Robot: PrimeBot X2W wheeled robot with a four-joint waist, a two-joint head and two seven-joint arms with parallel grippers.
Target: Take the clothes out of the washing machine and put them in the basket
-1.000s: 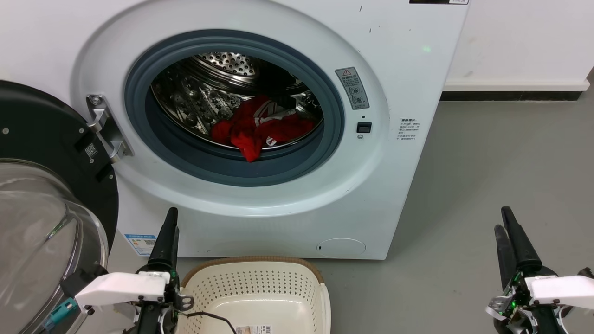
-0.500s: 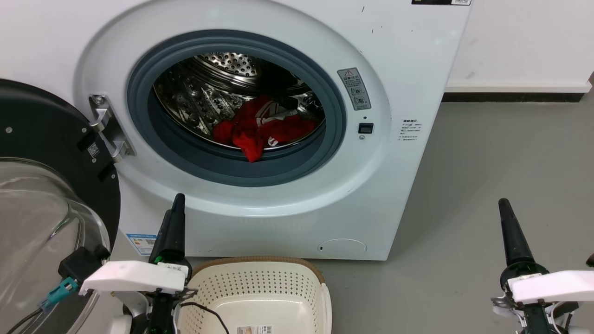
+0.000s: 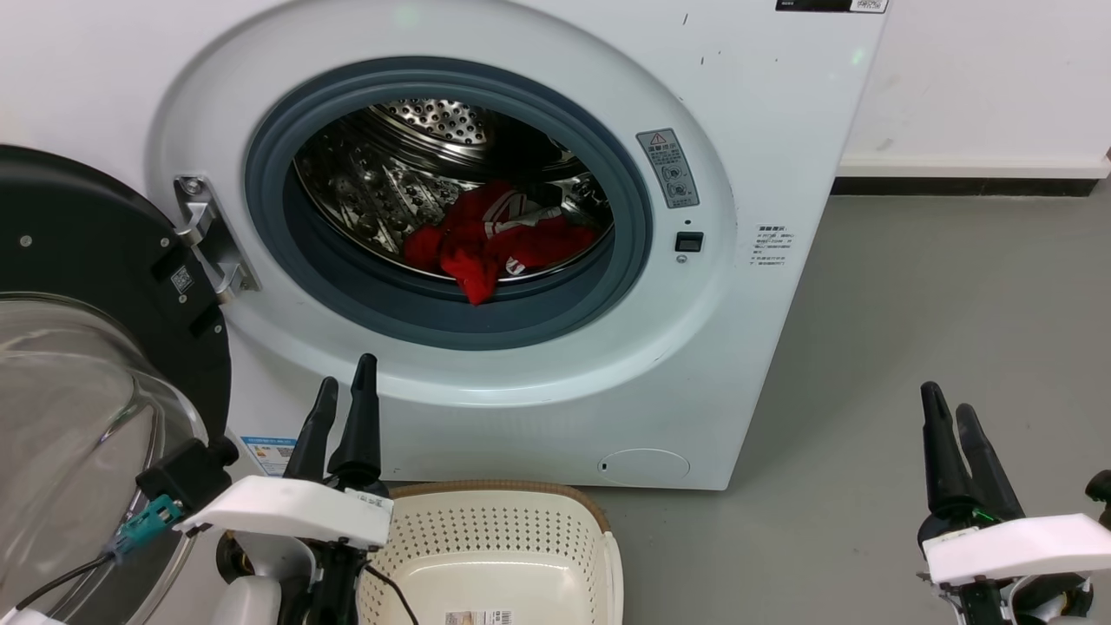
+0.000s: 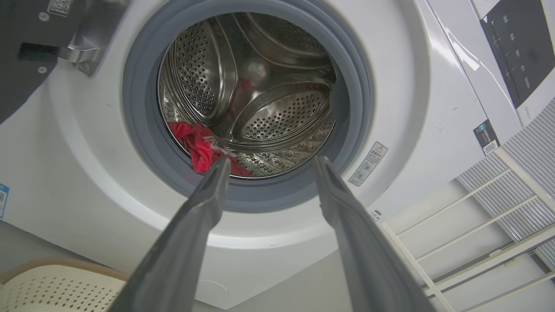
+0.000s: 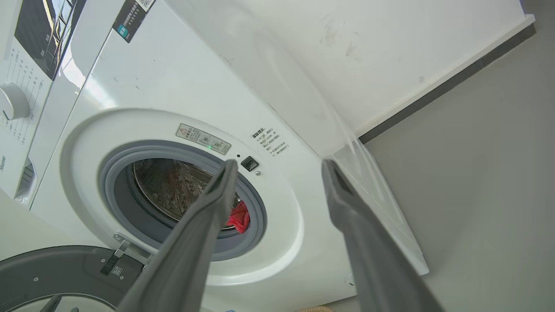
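Note:
The white washing machine (image 3: 764, 156) stands before me with its door swung open at the left. Red clothes (image 3: 486, 243) with white stripes lie at the front of the steel drum, one end hanging over the grey ring; they also show as clothes (image 4: 199, 149) and clothes (image 5: 238, 216). The cream basket (image 3: 503, 538) with a brown rim sits on the floor below the opening, holding no garment. My left gripper (image 3: 345, 392) is open, raised in front of the machine's lower panel, left of the basket. My right gripper (image 3: 948, 415) is open over bare floor, right of the machine.
The open door (image 3: 78, 365), black-rimmed with a bulging glass bowl, stands out at the left close to my left arm. Grey floor (image 3: 911, 347) stretches to the right of the machine. A white wall with a dark skirting (image 3: 963, 184) runs behind.
My left gripper has risen and moved right toward the drum opening, and its two fingers now show apart. The right gripper's fingers also show apart. The view has shifted slightly.

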